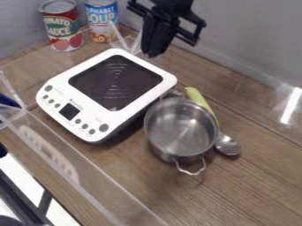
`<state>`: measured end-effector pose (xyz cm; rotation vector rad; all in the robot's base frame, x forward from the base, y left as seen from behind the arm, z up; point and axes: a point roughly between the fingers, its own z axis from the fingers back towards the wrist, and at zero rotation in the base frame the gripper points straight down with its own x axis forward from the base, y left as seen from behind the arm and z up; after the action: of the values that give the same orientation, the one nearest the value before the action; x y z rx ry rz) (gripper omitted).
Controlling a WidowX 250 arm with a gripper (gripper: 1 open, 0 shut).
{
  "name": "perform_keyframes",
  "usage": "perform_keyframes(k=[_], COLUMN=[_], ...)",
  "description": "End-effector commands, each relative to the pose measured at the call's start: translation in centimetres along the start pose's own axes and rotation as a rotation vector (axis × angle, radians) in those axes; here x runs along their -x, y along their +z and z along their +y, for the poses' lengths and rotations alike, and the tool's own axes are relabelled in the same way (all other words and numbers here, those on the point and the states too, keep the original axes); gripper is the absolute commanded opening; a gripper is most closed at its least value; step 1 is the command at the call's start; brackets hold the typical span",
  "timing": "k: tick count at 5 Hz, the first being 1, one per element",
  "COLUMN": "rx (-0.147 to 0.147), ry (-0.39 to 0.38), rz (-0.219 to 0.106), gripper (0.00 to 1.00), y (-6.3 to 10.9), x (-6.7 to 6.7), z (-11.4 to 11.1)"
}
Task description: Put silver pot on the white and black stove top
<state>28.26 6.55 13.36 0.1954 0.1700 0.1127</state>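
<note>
The silver pot [182, 131] sits on the wooden table just right of the white and black stove top [108, 83], open side up and slightly tilted, lying over part of the spoon. Its loop handle points toward the front. My gripper [153, 46] hangs high above the stove's far right corner. It is shut, nothing is between its fingers, and it is well clear of the pot.
A metal spoon with a yellow-green handle [199, 97] lies partly under the pot, its bowl [229, 146] showing at the right. Two cans [59, 23] stand at the back left. A clear plastic wall runs along the front left edge.
</note>
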Motion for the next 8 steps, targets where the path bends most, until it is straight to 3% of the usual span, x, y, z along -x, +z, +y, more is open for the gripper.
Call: perform_keyframes(k=[1,3,4,5,6,8], rx=[-0.026,-0.03,-0.04,-0.051,-0.053,-0.041], ry=[-0.046,-0.17,-0.299,-0.414,-0.512,-0.592], rz=[-0.086,-0.119,-0.165,-0.209,-0.254,-0.327], gripper=[1.0,1.0,1.0,1.0,1.0,1.0], y=[2.6,3.1,2.7,1.3,-0.6,-2.7], x=[0.2,2.0,3.1,3.9,4.2,3.2], z=[-0.2,-2.5,-3.4,-4.0,-4.4,-5.3])
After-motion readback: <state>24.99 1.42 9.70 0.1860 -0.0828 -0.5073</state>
